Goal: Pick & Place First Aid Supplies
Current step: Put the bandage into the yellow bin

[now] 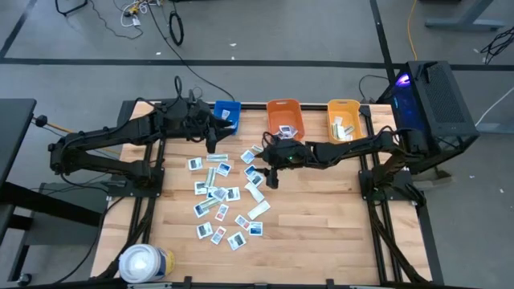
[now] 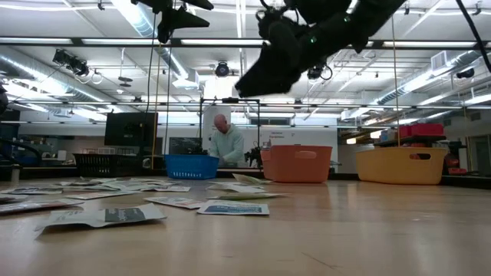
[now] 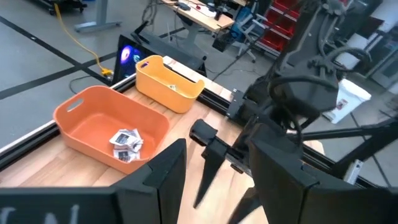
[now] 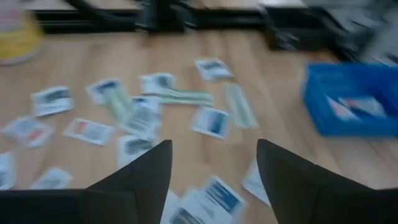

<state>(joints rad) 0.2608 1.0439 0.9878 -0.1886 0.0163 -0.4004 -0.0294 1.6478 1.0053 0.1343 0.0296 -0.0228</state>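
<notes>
Many small flat white packets with blue or red print [image 1: 223,195] lie spread on the wooden table, with a few pale greenish strips [image 4: 184,96] among them. My right gripper [image 1: 271,178] hangs open above the right side of the spread; in its wrist view the open gripper [image 4: 213,146] holds nothing. My left gripper [image 1: 213,143] hovers in front of the blue bin [image 1: 227,115], above the spread's far edge. It is open [image 3: 217,149] and holds nothing. Some packets lie inside the orange bin [image 3: 126,143], the yellow bin [image 1: 344,127] and the blue bin [image 4: 357,107].
Blue, orange [image 1: 283,118] and yellow [image 1: 344,107] bins stand in a row along the far edge. A large white-lidded tub [image 1: 144,263] sits at the near left corner. Bare wood lies to the right of the spread. A person [image 2: 225,143] stands beyond the table.
</notes>
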